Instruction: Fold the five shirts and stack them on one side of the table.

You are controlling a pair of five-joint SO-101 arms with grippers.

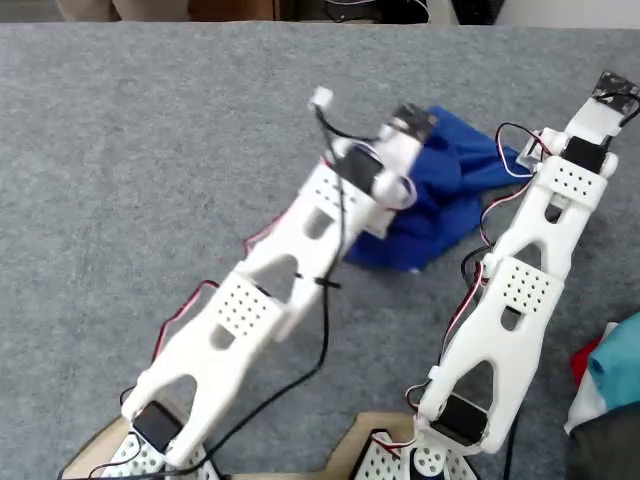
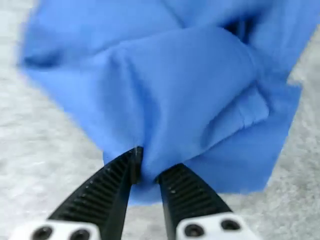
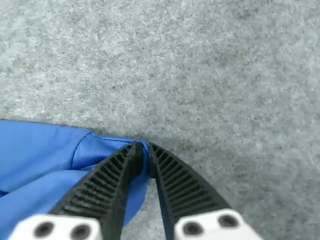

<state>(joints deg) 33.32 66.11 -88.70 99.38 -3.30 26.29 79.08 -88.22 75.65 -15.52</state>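
Lying bunched at the upper centre of the grey table (image 1: 120, 150): one blue shirt (image 1: 450, 190). Left gripper (image 2: 146, 167): jaws almost closed, pinching a fold of the shirt's bulk. Right gripper (image 3: 145, 152): jaws almost closed, nipping the shirt's edge. At the table's near right edge: heap of teal, red and white cloth (image 1: 608, 375).

There is 1 table (image 1: 120, 150) with 2 white arms on it, the left arm (image 1: 255, 295) and the right arm (image 1: 525, 280). There are 2 grippers, the left gripper (image 2: 147, 162) and the right gripper (image 3: 145, 150), each with 2 black ribbed fingers (image 2: 107, 190). 1 blue shirt (image 1: 450, 195) lies at upper centre. At the lower right edge is 1 heap of clothes (image 1: 615, 365) in 4 colours: teal, red, white and dark grey.
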